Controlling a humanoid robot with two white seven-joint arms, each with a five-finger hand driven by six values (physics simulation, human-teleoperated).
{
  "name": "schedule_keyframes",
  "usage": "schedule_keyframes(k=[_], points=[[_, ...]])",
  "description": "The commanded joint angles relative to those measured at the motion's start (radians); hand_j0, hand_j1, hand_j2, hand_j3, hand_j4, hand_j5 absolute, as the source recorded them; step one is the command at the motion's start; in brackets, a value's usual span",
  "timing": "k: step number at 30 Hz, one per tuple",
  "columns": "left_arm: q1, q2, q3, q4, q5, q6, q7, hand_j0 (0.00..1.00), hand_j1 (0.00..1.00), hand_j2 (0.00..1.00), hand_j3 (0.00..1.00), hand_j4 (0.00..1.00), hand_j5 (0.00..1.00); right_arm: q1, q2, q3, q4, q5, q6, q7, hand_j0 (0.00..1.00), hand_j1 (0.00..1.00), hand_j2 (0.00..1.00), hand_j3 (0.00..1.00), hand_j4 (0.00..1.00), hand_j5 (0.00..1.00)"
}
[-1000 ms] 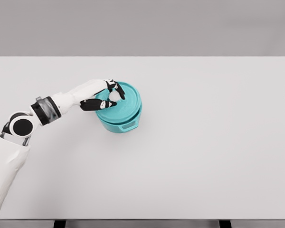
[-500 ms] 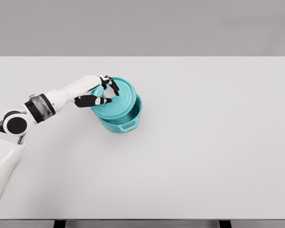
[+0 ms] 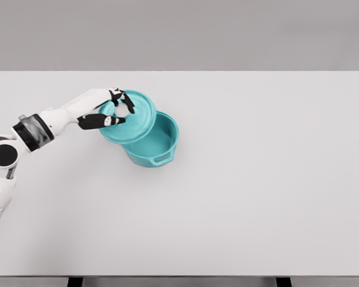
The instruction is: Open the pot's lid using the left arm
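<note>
From the head camera, the left hand (image 3: 110,110) reaches in from the table's (image 3: 257,197) left edge, its dark fingers (image 3: 121,98) pinched around the central knob of the teal lid (image 3: 131,116). The lid appears lifted and tilted, shifted toward the left so it covers only the left part of the pot (image 3: 157,143), though whether it touches the rim is hard to judge. The pot sits left of centre, nearer the far edge, its inside showing.

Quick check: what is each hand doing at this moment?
Left hand: shut on the teal lid, held tilted over the pot.
Right hand: not in view.
</note>
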Motion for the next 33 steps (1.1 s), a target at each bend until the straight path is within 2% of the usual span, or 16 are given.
schedule_keyframes(k=[1,22,33], points=[[0.0,0.006,0.011,0.002,0.007,0.002,0.0,0.44,0.44,0.44,0.44,0.44,0.44,0.0,0.0,0.0,0.0,0.0,0.0,0.0,1.0,1.0,1.0,1.0,1.0,1.0],[0.037,0.064,0.12,0.02,0.004,0.002,0.0,0.44,0.44,0.44,0.44,0.44,0.44,0.0,0.0,0.0,0.0,0.0,0.0,0.0,1.0,1.0,1.0,1.0,1.0,1.0],[0.034,0.104,0.128,0.145,0.005,-0.001,0.0,0.45,0.45,0.45,0.45,0.45,0.45,0.0,0.0,0.0,0.0,0.0,0.0,0.0,1.0,1.0,1.0,1.0,1.0,1.0]])
